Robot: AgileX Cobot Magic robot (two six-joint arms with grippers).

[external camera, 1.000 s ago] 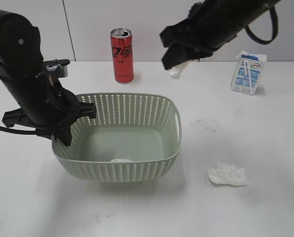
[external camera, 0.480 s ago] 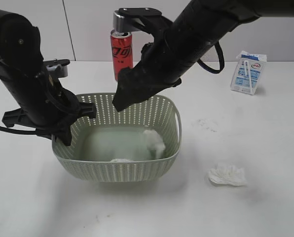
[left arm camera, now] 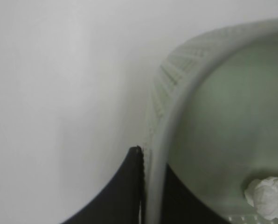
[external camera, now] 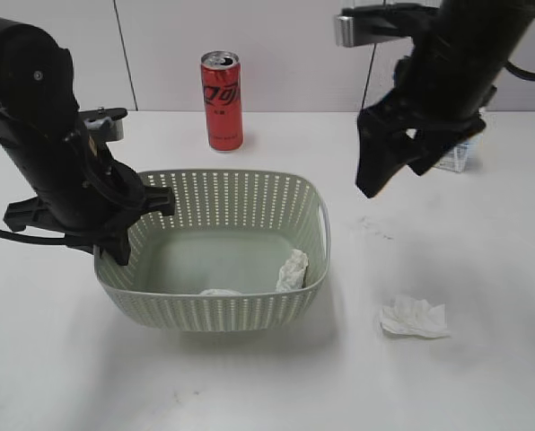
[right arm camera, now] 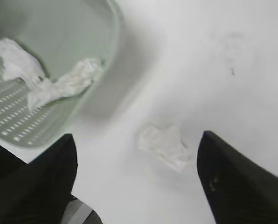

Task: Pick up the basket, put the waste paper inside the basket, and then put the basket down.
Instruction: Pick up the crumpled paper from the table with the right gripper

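We are pinching the left rim of the pale sage-green perforated plastic basket (external camera: 223, 247) at centre frame with our left hand (left arm camera: 146, 186), steadying it. Our right hand (right arm camera: 134, 186) (spread, empty) is hovering over the last crumpled white paper wad (right arm camera: 163, 145), lower right on the white counter (external camera: 483, 377).

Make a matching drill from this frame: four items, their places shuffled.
Items:
1. red aluminium drink can
2. pale green perforated plastic basket
3. crumpled white paper wad left on the table
4. blue-and-white milk carton

Places:
A. bare tabletop right of the basket
B. its left rim clamped by the left gripper
C. far edge, by the wall, standing behind the basket
D. far right, mostly hidden behind the open right gripper

Pairs: 1-C, 2-B, 3-A, 4-D
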